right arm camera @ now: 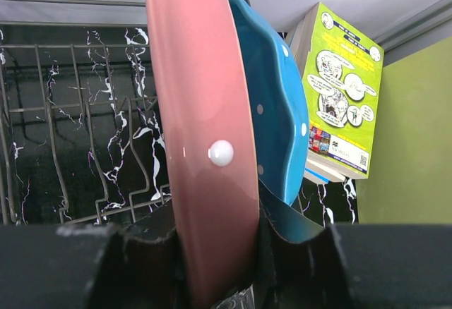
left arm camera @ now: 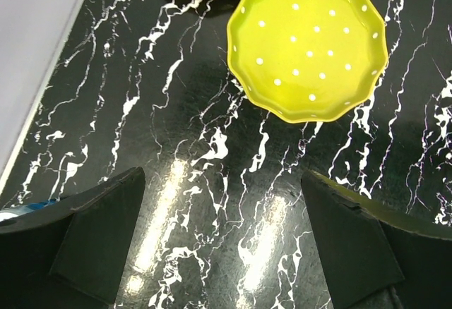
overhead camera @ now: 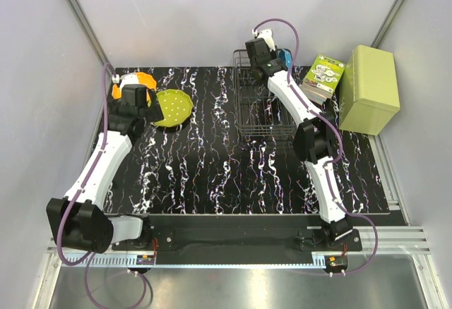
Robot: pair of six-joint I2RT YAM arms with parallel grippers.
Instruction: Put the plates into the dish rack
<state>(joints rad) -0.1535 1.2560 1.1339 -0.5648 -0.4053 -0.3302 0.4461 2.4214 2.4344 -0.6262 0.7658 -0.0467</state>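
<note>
Currently, the pink plate [right arm camera: 201, 132] is gripped upright and edge-on by the right gripper [right arm camera: 212, 252], jaws clamped on its rim, at the far end of the dish rack [overhead camera: 261, 104]. The blue plate [right arm camera: 272, 111] is seen just behind it, also upright; whether it is seated in the wires cannot be told. The left gripper [left arm camera: 226, 252] is held with jaws spread wide, nothing between them, above the black marbled table [left arm camera: 176, 147]. The yellow-green plate [left arm camera: 307, 44] and orange plate [overhead camera: 138, 81] are laid flat just ahead of it, side by side at the far left. A light green box [overhead camera: 369, 89] and a stack of books are placed right of the rack.
</note>
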